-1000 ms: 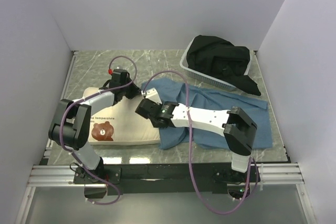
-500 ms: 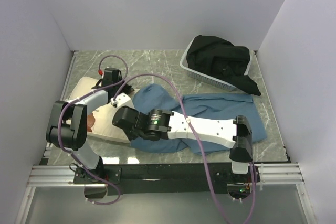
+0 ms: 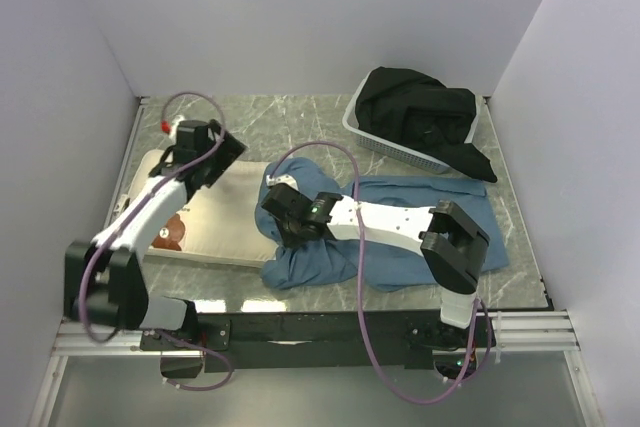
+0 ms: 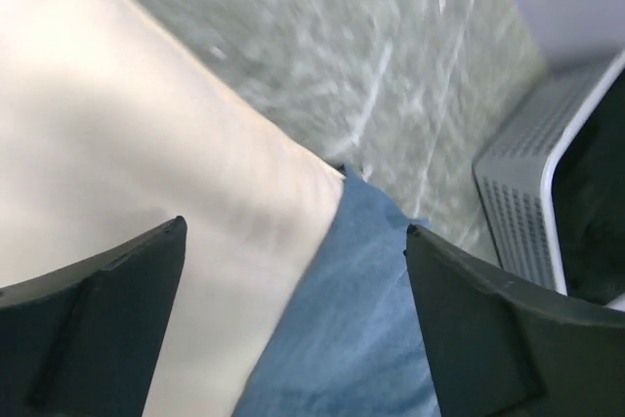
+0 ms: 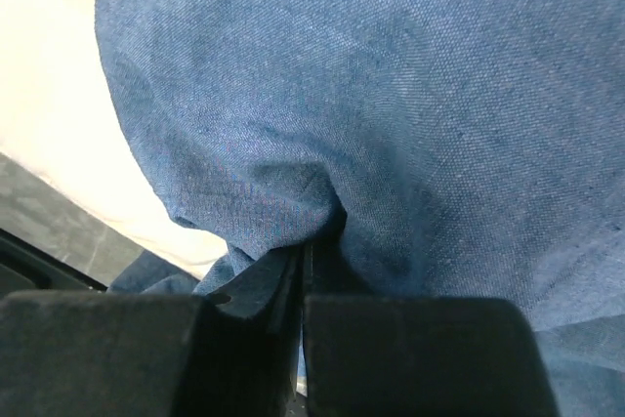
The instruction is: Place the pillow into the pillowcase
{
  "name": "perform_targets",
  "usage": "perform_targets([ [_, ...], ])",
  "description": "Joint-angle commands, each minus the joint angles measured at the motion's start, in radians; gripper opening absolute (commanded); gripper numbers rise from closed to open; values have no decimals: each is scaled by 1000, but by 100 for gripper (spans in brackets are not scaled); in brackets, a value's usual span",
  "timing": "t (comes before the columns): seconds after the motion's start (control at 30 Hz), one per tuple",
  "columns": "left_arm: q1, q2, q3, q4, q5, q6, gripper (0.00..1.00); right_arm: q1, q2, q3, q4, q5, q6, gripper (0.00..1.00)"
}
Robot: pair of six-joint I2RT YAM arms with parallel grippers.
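Moved: against a second ago, we find the left gripper [image 4: 295, 231] swung out to the far left and sprung open, the right gripper [image 5: 301, 256] closed, and the pillowcase [image 3: 400, 247] drawn up in a bunch at the pillow's right end.
Left gripper: its fingers stand wide apart with nothing between them. It hangs over the far end of the pillow [image 3: 225, 217].
Right gripper: we see its fingers pressed together on a pinched fold of the pillowcase, at the bunched left edge.
Pillow: it lies flat on the left half of the table [image 3: 300, 122], cream-white and mostly bare. The bear print [image 3: 168, 234] at its left end is partly hidden by the left arm.
Pillowcase: dusty blue and wrinkled, it is spread over the right half of the table, under the right arm. Its left edge touches and overlaps the pillow's right end. We cannot tell whether that end is inside the opening.
Basket [image 3: 375, 147]: a pale mesh basket sits at the far right of the table, just beyond the pillowcase.
Basket contents: a heap of black cloth [image 3: 415, 112] fills it above the rim, and one end spills over the right side.
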Motion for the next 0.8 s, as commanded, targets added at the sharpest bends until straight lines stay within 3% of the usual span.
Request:
perform_targets([
  [0.0,25,-217,1,-242,-281,-12,99,-22,-27,23,71,-23,-16,1],
  [0.2,25,-511,-197,-540,-510,-217,99,-28,-42,121,17,-11,-48,2],
  [0.4,22,-829,-447,-645,-438,-449,99,-32,-20,200,-6,-26,-61,3],
  [0.5,-5,-929,-528,-588,-375,-496,99,-32,-4,221,-10,-41,-59,3],
  [0.63,-5,-928,-664,-400,-305,-492,99,-32,-5,231,-18,-43,-57,3],
  [0.67,-5,-915,-694,-246,-260,-477,99,-31,-8,232,-24,-41,-61,3],
  [0.77,-6,-851,-781,3,-196,-428,99,-13,-25,226,-27,-38,-67,7],
])
